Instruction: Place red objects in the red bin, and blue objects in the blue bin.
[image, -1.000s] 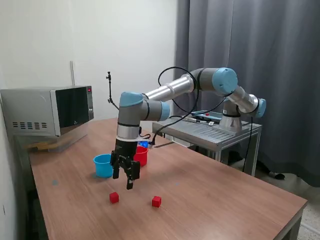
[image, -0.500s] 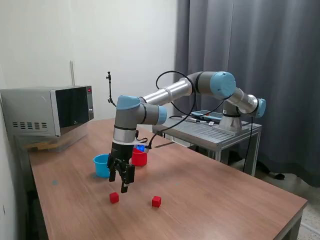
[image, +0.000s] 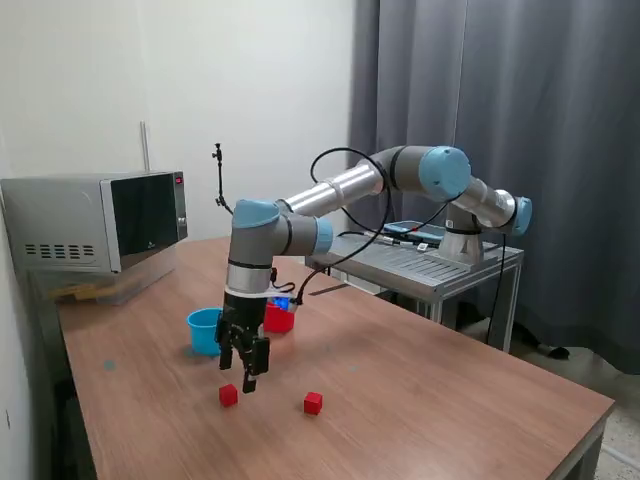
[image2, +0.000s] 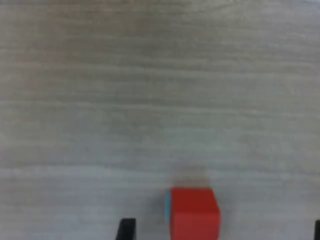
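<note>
fingers (image: 245, 378) hang spread apart just above one red cube (image: 228, 395) on the table (image: 420, 400); no writing is readable.

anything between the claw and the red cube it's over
Nothing. In the exterior view the claw hangs just above the nearer red cube with only air between. The wrist view shows that cube on bare wooden table.

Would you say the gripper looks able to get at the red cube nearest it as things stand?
Probably yes. The gripper hangs open just above the red cube, which stands alone on bare wooden table; in the wrist view the cube sits between the fingertips, nothing blocking.
</note>
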